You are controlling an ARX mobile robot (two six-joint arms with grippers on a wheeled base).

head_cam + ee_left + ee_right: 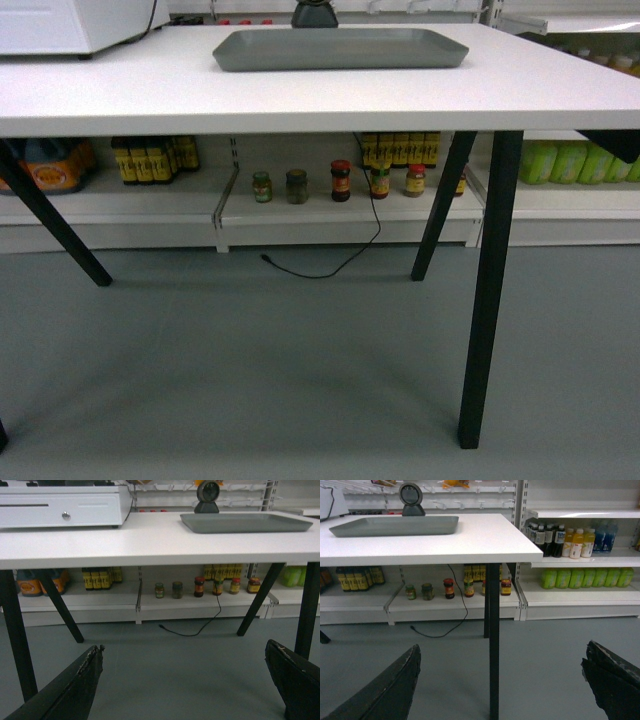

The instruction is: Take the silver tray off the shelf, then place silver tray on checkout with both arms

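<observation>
The silver tray (pixel 340 48) lies flat on the white checkout tabletop (pixel 300 95), toward its far right side, just in front of the round dark scanner (pixel 314 14). No gripper touches it. In the left wrist view the tray (pixel 245 522) is up and to the right, while my left gripper (pixel 185 646) hangs open and empty over the grey floor, below table height. The right gripper (pixel 502 647) is also open and empty above the floor, with the tray (pixel 395 526) high on the left. Only the tip of the right gripper shows in the head view.
A white cash drawer (pixel 60 507) sits on the checkout's left end. Black table legs (pixel 490 290) (pixel 493 640) stand close ahead. White shelf boards (pixel 585 561) hold bottles on the right, jars (pixel 340 182) line the low shelf behind, and a black cable (pixel 320 270) trails on the floor.
</observation>
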